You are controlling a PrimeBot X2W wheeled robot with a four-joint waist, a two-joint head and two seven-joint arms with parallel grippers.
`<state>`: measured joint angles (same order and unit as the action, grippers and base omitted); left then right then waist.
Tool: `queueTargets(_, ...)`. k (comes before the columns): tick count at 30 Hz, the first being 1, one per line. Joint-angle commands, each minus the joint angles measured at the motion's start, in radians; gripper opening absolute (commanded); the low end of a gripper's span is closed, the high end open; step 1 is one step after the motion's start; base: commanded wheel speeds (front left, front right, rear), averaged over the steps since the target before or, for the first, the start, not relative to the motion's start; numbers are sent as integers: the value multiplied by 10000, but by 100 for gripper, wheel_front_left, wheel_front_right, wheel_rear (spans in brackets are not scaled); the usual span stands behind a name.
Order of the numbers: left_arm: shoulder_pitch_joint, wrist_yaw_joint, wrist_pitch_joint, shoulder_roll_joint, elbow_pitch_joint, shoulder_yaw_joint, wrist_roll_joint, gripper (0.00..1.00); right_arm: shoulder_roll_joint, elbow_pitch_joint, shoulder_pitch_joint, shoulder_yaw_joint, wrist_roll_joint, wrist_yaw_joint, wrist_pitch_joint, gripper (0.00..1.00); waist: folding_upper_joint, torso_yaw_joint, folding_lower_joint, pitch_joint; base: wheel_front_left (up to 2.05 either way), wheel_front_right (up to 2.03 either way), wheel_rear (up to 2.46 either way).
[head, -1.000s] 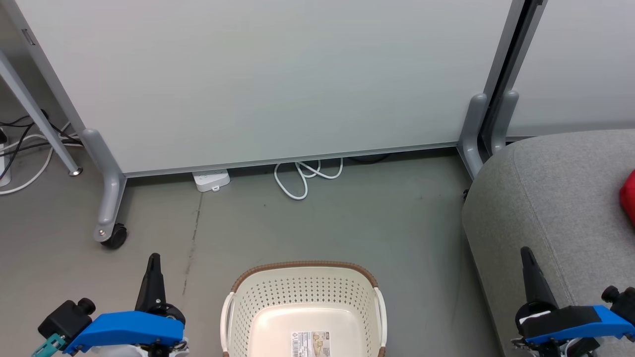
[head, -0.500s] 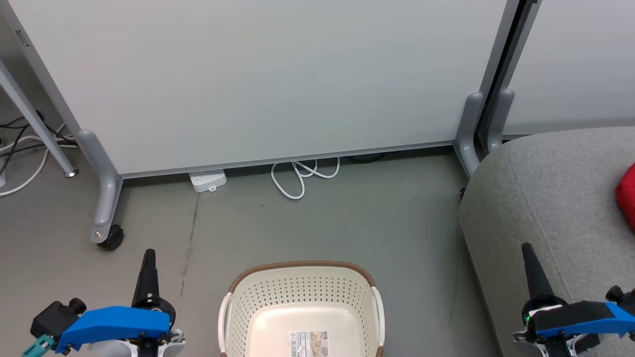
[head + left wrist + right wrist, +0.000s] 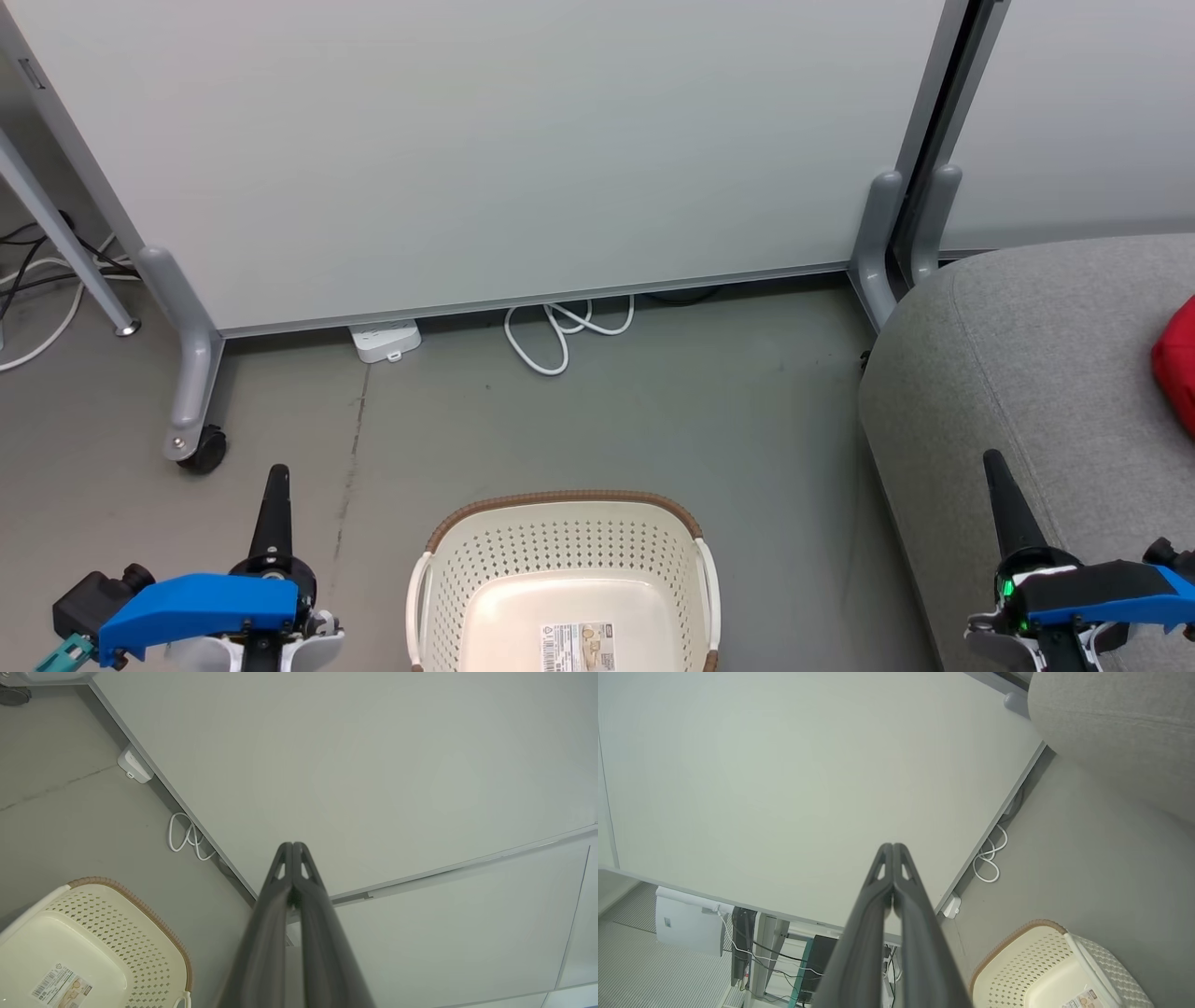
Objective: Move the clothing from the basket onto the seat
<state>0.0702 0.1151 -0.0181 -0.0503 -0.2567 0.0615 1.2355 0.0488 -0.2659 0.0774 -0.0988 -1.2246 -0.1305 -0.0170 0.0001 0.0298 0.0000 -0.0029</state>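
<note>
At the lower left of the head view the left tool [image 3: 276, 478] points straight up the frame from its blue wrist housing [image 3: 201, 602], over the grey floor [image 3: 653, 420]. Its wrist view shows the two dark fingers [image 3: 275, 905] pressed together with nothing between them. At bottom centre the basket [image 3: 560, 499] stands on the floor, its near half cut off by the frame edge and a barcode sticker [image 3: 581, 647] on its cream bottom. At the lower right the right tool [image 3: 995, 464] points up, its tip leaning slightly left, over the front of the seat [image 3: 1027, 355]. Its fingers [image 3: 873, 905] are likewise closed on each other. The clothing [image 3: 1178, 359] lies on the seat at the far right edge. It shows as a red sliver, too cropped to make out any logo or stripe.
</note>
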Motion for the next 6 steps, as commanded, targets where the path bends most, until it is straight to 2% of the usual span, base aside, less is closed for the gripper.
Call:
queueTargets(1,254,64,-69,-2,103,98,230,0,26,116,221,-21,-237,-3,-78,0,-1,-7,0,1,0,0,0)
queueTargets(6,270,84,-185,-1,108,151,689,0,26,129,249,-40,-701,-3,-186,0,-1,-39,0,7,0,0,0)
